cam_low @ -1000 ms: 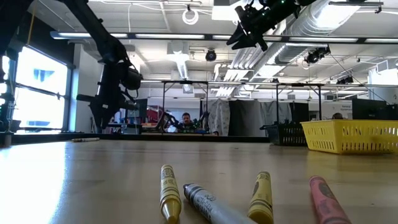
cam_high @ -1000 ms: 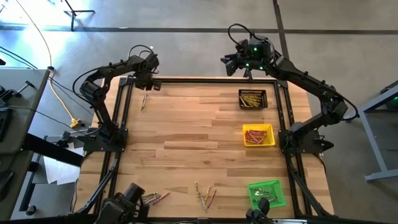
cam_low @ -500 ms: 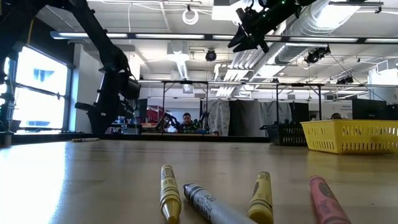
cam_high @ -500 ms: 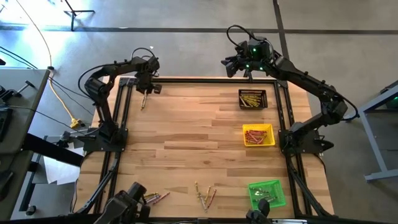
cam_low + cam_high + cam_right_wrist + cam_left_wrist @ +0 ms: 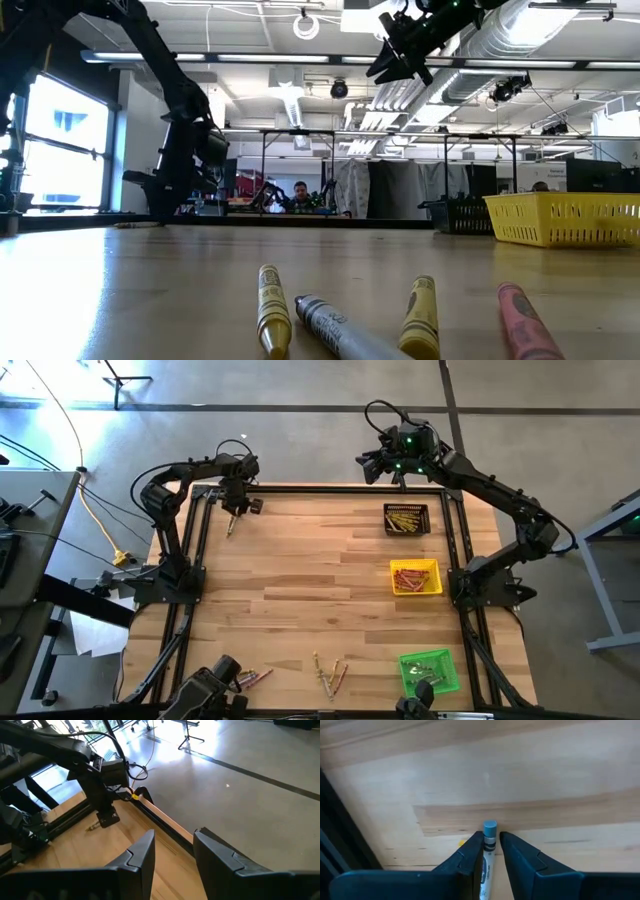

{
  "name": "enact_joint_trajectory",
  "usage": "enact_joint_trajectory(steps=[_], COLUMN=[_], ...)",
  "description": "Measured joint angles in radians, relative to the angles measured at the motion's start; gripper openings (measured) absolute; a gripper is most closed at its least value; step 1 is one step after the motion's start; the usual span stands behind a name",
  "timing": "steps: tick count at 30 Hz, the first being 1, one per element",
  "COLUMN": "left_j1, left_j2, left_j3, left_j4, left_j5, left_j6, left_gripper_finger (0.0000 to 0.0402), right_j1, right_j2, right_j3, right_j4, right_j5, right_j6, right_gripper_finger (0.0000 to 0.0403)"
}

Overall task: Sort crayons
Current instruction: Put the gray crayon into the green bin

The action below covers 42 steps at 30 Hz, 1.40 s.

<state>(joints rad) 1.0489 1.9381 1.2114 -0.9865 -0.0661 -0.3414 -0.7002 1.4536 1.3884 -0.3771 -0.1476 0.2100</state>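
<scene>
Two or three crayons (image 5: 230, 525) lie on the wood table (image 5: 310, 590) near its far left corner. My left gripper (image 5: 234, 512) is down over them, low above the table in the low view (image 5: 188, 195). Its fingers are part open around a grey crayon with a blue end (image 5: 489, 832). A bit of a yellow crayon (image 5: 462, 842) shows beside one finger. My right gripper (image 5: 372, 460) hangs high over the far edge, open and empty (image 5: 174, 845). My left gripper has the grey crayon, not yet pinched, near its blue end (image 5: 490, 839) between its two fingers. The fingers come from above, slanting toward the near edge. The blue end sticks out just past the fingertips (image 5: 475, 842). The rest of the crayon shows between the fingers.
On the right stand a black tray (image 5: 406, 519) with yellow crayons, a yellow tray (image 5: 415, 577) with red ones and a green tray (image 5: 430, 670) with greyish ones. Loose crayons lie at the near edge (image 5: 330, 675) and near left (image 5: 250, 678). Black frame rails (image 5: 195, 560) run along the sides.
My left gripper has gone down and a little toward the near edge, onto the crayons at the far left corner.
</scene>
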Motion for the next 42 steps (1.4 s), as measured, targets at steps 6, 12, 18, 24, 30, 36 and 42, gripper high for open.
enact_joint_trajectory(steps=[6, 12, 18, 24, 30, 36, 42], left_j1=[-0.008, -0.009, -0.039, -0.121, -0.277, -0.417, -0.521], left_j2=[0.000, 0.000, -0.031, -0.111, -0.209, -0.224, -0.224], left_j3=[0.000, 0.005, 0.084, 0.216, 0.298, 0.347, 0.351], left_j4=[0.013, 0.009, 0.051, 0.231, 0.577, 0.650, 0.741], left_j5=[0.002, 0.009, 0.142, 0.274, 0.299, 0.212, 0.075], left_j6=[0.006, -0.004, -0.005, -0.041, -0.118, -0.155, -0.180], left_gripper_finger=[0.0028, 0.0007, 0.0002, 0.0001, 0.0001, 0.0001, 0.0001], right_j1=[0.000, 0.001, 0.000, -0.001, 0.002, 0.032, 0.068], right_j2=[0.000, 0.000, 0.000, 0.000, 0.001, 0.001, 0.007], right_j3=[0.000, 0.000, 0.000, -0.042, -0.125, -0.129, -0.129], right_j4=[0.000, 0.000, -0.063, -0.133, -0.120, -0.043, 0.069], right_j5=[0.000, -0.026, -0.026, -0.017, -0.027, -0.038, -0.057], right_j6=[0.004, 0.020, 0.018, -0.004, 0.071, 0.078, 0.148], right_gripper_finger=[0.0121, 0.0121, 0.0121, 0.0121, 0.0121, 0.0125, 0.0137])
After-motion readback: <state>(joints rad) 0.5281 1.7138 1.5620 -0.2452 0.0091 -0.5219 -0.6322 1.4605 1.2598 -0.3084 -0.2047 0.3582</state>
